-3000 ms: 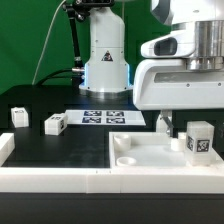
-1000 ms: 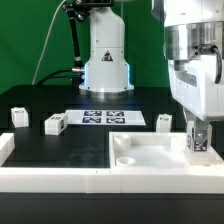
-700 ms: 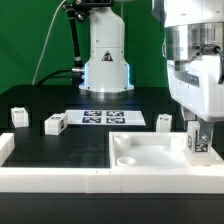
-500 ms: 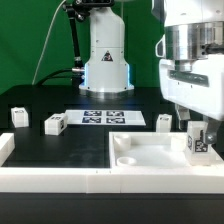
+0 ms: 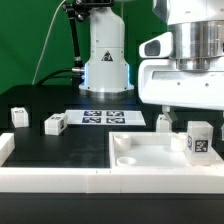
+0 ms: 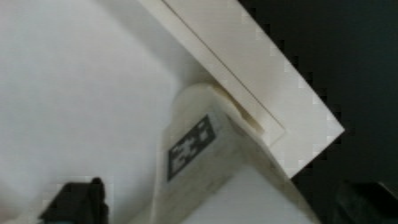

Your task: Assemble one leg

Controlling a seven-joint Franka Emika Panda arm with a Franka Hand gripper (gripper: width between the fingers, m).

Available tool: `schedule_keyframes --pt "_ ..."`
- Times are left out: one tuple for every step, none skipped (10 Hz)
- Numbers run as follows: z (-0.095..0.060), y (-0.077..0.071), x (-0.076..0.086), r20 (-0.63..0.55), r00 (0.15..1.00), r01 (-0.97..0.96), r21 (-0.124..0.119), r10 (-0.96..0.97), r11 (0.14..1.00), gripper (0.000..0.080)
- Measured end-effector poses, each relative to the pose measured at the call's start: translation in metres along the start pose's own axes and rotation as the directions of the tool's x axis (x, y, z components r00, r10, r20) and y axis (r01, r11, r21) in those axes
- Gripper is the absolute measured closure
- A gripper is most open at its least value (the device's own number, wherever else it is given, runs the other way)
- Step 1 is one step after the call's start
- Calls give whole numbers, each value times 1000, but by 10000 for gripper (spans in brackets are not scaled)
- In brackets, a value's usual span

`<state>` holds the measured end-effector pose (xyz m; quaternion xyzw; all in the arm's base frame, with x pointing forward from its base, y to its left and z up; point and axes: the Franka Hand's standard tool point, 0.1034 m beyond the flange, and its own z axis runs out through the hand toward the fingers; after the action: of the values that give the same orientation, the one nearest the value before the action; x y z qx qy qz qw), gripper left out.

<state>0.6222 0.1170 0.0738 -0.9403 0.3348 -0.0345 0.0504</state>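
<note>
A white leg (image 5: 200,140) with a black-and-white tag stands upright in the corner of the large flat white square piece (image 5: 150,158) at the exterior view's right. My gripper (image 5: 192,108) hangs just above it, open and holding nothing. In the wrist view the leg (image 6: 222,160) sits between my gripper's (image 6: 214,205) spread jaws, with a gap to the dark finger (image 6: 75,200). Three more legs lie on the black table: one at the left (image 5: 17,116), one beside it (image 5: 55,123) and one behind the square piece (image 5: 165,122).
The marker board (image 5: 100,118) lies at the table's middle in front of the arm's white base (image 5: 105,60). A long white border rail (image 5: 60,181) runs along the front, and another piece of rail (image 5: 5,148) sits at the left edge.
My gripper was open just above the leg and turned to the side. It has swung back to face the camera. The leg stays standing in the corner.
</note>
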Motion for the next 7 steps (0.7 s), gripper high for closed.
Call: schedule_keyframes --pt "0 0 1 -5 986 169 -10 -169 986 151" --pt "-1 -1 0 -8 960 281 -24 -282 959 151" --pt "-1 -1 0 1 905 426 -41 -426 904 151" --pt "-1 -1 -1 13 864 503 -50 -503 863 151" --pt "-2 -3 -2 15 823 568 -56 -568 821 151" --pt "-2 -3 -1 15 790 612 -61 -612 788 151" --pt "-2 -3 -1 17 779 627 -60 -627 777 151"
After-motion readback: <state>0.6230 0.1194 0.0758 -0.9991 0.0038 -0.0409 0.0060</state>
